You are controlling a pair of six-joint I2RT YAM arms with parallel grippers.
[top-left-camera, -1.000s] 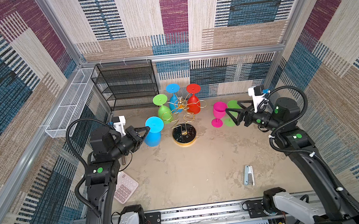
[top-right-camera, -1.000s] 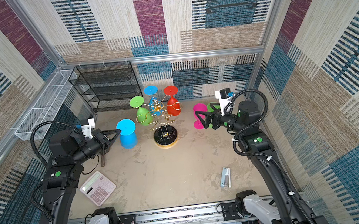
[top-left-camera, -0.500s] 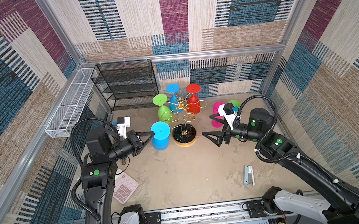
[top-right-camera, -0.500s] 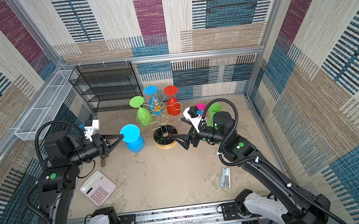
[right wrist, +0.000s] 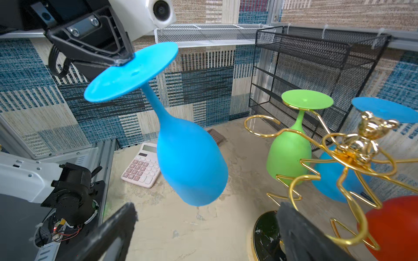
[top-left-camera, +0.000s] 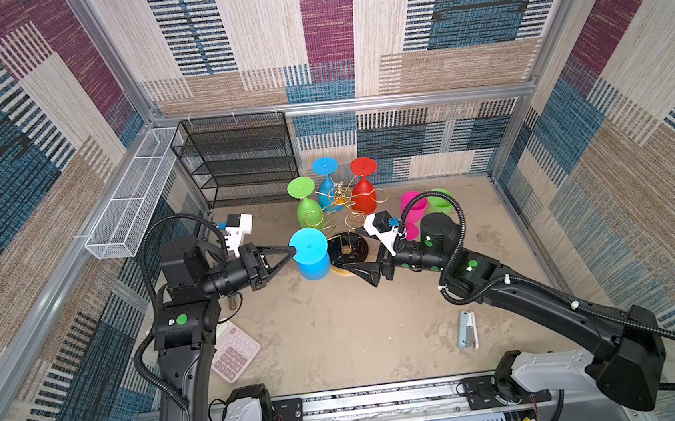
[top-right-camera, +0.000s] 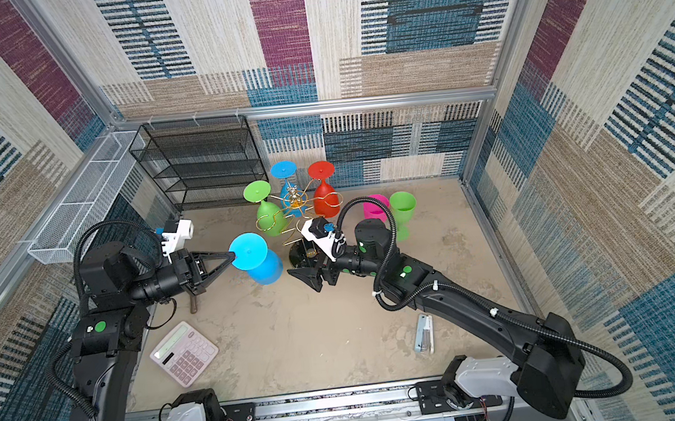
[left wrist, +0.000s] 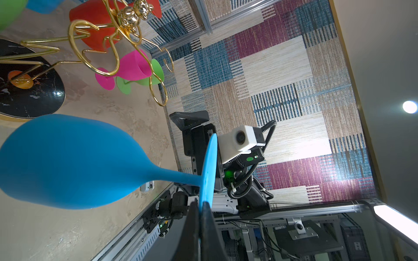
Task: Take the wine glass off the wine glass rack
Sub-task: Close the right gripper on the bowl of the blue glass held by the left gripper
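Observation:
My left gripper [top-left-camera: 290, 250] is shut on the rim of the foot of a blue wine glass [top-left-camera: 312, 265], which hangs upside down in the air, clear of the rack. The pinch shows in the left wrist view, where the left gripper [left wrist: 200, 206] grips the blue wine glass [left wrist: 67, 158]. The gold wine glass rack [top-left-camera: 341, 203] with its black round base stands just right of it, carrying a green glass [top-left-camera: 307, 212], a blue glass [top-left-camera: 326, 181] and a red glass [top-left-camera: 365, 198]. My right gripper [top-left-camera: 362, 275] is open and high in front of the rack's base, beside the held glass's bowl [right wrist: 190, 167].
A pink glass [top-left-camera: 413, 209] and a green glass [top-left-camera: 439, 204] stand upright on the table right of the rack. A black mesh shelf [top-left-camera: 239, 157] and a white wire basket [top-left-camera: 130, 200] line the back left. A pink calculator [top-left-camera: 233, 352] and a small stapler [top-left-camera: 467, 329] lie near the front.
My right arm has swung left from the pink glass to the front of the rack, still open. My left gripper has carried the blue glass a little to the right.

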